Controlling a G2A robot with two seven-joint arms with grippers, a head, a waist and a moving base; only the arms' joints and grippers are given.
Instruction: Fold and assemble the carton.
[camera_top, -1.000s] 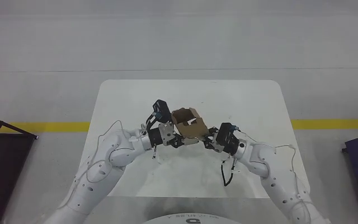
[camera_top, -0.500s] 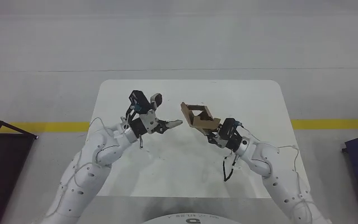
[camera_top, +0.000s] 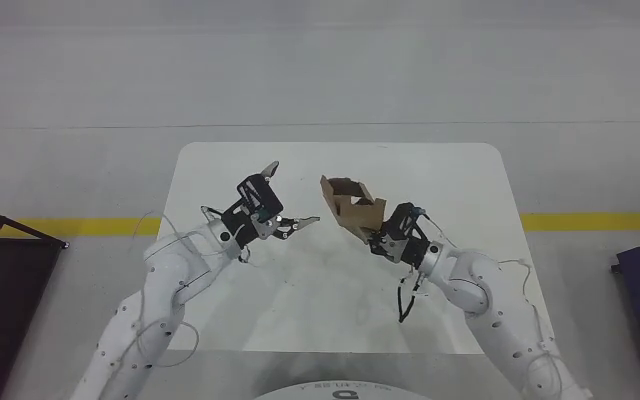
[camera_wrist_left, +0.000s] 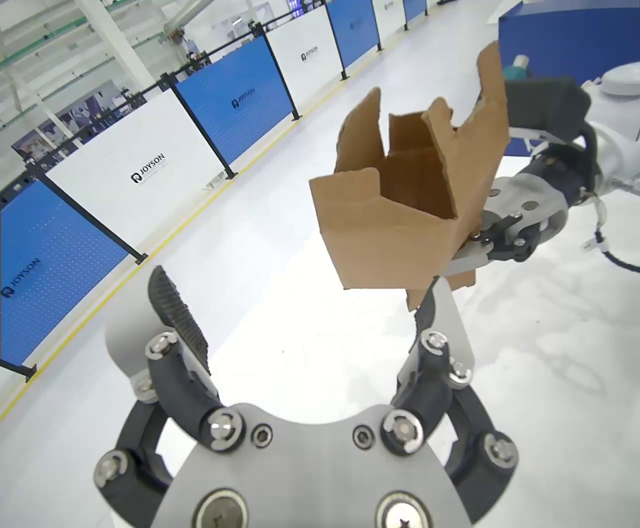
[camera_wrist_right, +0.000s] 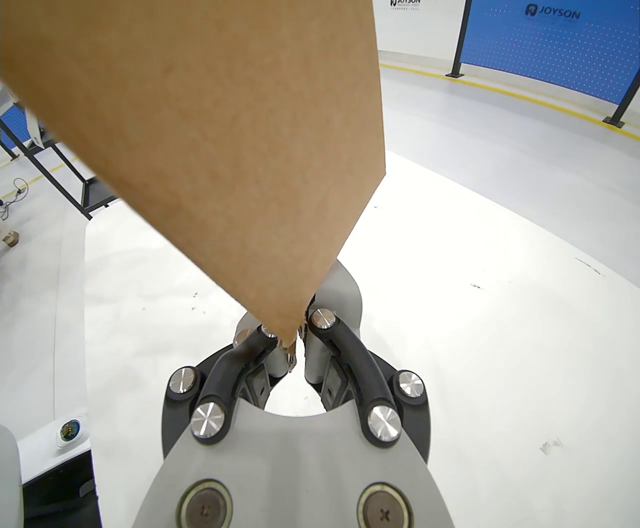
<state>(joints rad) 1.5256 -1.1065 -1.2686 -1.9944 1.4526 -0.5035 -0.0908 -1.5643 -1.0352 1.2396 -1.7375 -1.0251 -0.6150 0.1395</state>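
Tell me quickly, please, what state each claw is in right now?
Left claw: open, holding nothing.
Right claw: shut on a bottom corner of the cardboard carton.

White table (camera_top: 330, 300), rounded corners, smooth top with faint scuffs and dark specks, on grey floor (camera_top: 320, 60)

Top overhead, wrists close, all showing carton (camera_wrist_left: 400, 220)
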